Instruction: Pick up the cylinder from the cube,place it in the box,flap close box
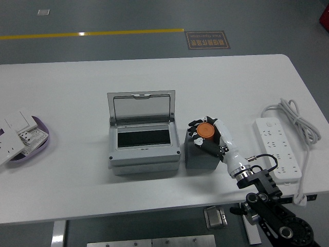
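Head view, right hand (209, 135) fingers curled around orange cylinder (206, 131) atop dark cube (200, 157)

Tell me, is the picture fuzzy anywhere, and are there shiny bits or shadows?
In the head view, light is soft and even; the white table looks bright but not glaring. The grey box casts only a faint shadow, and its open lid shows a pale sheen. The right hand around the orange cylinder looks slightly soft, and the table edges curve a little.

Right hand (209, 135) fingers curled, apparently gripping.
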`<action>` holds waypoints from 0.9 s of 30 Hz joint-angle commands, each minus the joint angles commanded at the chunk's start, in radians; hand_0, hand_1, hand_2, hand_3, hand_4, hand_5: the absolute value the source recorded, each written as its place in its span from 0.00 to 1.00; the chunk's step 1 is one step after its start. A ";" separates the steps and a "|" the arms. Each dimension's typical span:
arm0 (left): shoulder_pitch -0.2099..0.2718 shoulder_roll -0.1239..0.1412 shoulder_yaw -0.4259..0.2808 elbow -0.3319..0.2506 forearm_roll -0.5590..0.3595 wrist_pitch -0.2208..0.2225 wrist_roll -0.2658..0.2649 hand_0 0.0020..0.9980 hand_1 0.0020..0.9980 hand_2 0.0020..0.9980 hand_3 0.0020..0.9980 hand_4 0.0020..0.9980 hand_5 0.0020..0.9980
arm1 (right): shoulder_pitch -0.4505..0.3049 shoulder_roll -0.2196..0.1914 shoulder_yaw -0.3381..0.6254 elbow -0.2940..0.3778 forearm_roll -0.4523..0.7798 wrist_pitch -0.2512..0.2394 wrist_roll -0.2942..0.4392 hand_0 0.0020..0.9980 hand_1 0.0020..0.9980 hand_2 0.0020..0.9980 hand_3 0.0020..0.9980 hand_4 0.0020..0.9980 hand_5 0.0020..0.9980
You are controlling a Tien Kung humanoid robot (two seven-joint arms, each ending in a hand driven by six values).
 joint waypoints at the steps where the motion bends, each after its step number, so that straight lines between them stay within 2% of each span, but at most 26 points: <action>1: 0.000 0.000 -0.001 0.000 0.001 0.000 0.000 0.61 0.62 0.58 0.64 0.68 0.20 | 0.001 0.000 0.000 0.001 0.000 -0.001 0.001 0.27 0.30 0.39 0.32 0.00 0.00; 3: 0.001 0.000 -0.002 0.000 0.002 0.000 0.001 0.61 0.62 0.58 0.64 0.68 0.20 | 0.005 -0.002 -0.001 0.005 0.000 -0.004 0.002 0.27 0.30 0.39 0.32 0.00 0.00; 4: 0.001 0.000 -0.003 0.000 0.003 0.000 0.001 0.61 0.62 0.58 0.64 0.68 0.20 | 0.009 -0.004 -0.002 0.011 -0.001 -0.008 0.004 0.23 0.25 0.30 0.25 0.00 0.00; 9: 0.001 -0.001 -0.004 0.000 0.005 0.000 0.002 0.61 0.62 0.58 0.64 0.68 0.20 | 0.028 -0.012 -0.004 0.058 -0.025 -0.033 0.004 0.23 0.25 0.30 0.25 0.00 0.00; 10: 0.001 -0.001 -0.004 0.000 0.005 0.000 0.002 0.61 0.62 0.58 0.64 0.68 0.20 | 0.032 -0.013 -0.006 0.069 -0.032 -0.037 0.002 0.22 0.24 0.28 0.23 0.00 0.00; 15: 0.002 -0.001 -0.007 0.000 0.008 0.000 0.004 0.61 0.62 0.58 0.64 0.68 0.20 | 0.068 -0.018 -0.044 0.128 -0.094 -0.056 -0.032 0.22 0.24 0.28 0.23 0.00 0.00; 20: 0.001 -0.001 -0.013 0.000 0.015 0.000 0.006 0.61 0.62 0.58 0.64 0.67 0.20 | 0.137 -0.016 -0.134 0.159 -0.207 -0.059 -0.116 0.21 0.23 0.26 0.21 0.00 0.00; 27: -0.002 0.001 -0.025 0.000 0.031 0.000 0.011 0.61 0.62 0.58 0.64 0.67 0.20 | 0.231 0.027 -0.180 0.169 -0.428 -0.034 -0.275 0.20 0.23 0.26 0.21 0.00 0.00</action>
